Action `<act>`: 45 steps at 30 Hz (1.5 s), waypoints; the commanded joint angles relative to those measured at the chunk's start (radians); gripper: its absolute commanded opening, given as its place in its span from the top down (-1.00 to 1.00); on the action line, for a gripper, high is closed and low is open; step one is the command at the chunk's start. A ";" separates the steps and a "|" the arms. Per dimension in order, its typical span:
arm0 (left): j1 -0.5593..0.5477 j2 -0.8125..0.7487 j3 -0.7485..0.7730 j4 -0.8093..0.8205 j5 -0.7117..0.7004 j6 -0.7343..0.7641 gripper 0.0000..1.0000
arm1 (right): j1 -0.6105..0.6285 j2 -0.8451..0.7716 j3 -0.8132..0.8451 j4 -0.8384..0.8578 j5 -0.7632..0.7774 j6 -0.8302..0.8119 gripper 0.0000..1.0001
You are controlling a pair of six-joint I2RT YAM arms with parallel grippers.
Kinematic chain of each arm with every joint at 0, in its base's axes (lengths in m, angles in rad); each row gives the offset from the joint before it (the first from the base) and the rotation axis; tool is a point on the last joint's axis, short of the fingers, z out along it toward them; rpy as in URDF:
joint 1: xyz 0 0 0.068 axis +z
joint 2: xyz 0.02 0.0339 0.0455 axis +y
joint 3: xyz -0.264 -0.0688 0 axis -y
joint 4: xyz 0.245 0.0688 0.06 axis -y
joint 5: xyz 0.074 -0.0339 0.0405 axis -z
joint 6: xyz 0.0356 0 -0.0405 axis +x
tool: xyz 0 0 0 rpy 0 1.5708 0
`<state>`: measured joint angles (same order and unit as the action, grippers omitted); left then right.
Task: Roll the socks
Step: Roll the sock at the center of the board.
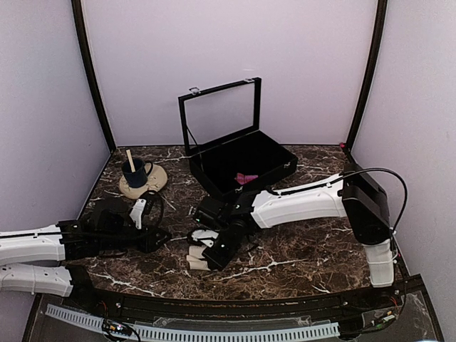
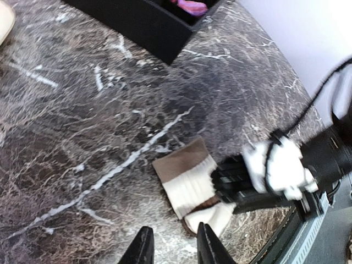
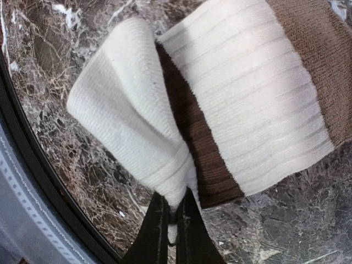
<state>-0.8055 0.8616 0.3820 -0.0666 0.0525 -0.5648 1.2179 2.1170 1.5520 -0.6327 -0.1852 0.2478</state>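
The cream-beige sock (image 1: 197, 257) with brown bands lies folded on the marble table near the front edge. It also shows in the left wrist view (image 2: 186, 180) and the right wrist view (image 3: 242, 104). My right gripper (image 3: 171, 223) is shut on a cream flap of this sock, seen from above (image 1: 209, 254). My left gripper (image 2: 173, 250) is open and empty, just short of the sock, and sits left of it in the top view (image 1: 162, 239). The magenta-pink sock (image 1: 246, 178) lies inside the black case and shows in the left wrist view (image 2: 191, 6).
The black case (image 1: 274, 153) stands open at the back centre, its lid (image 1: 221, 114) upright. A beige saucer with a dark blue cup (image 1: 137, 174) is at the back left. The table's black front rim (image 3: 38, 181) is close to the sock.
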 commanded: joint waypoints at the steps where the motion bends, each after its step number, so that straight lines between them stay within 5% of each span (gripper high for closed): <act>1: -0.103 -0.029 -0.021 0.056 -0.111 0.033 0.42 | -0.065 0.001 0.037 -0.058 -0.181 0.005 1.00; 15: -0.352 0.224 0.110 0.065 -0.141 0.203 0.39 | -0.116 0.047 0.059 -0.114 -0.372 -0.082 1.00; 45: -0.386 0.521 0.218 0.083 -0.056 0.371 0.30 | -0.143 0.089 0.055 -0.159 -0.487 -0.148 1.00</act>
<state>-1.1831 1.3735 0.5739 0.0040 -0.0017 -0.2127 1.0794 2.1880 1.5921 -0.7723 -0.6415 0.1219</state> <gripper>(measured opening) 0.344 0.029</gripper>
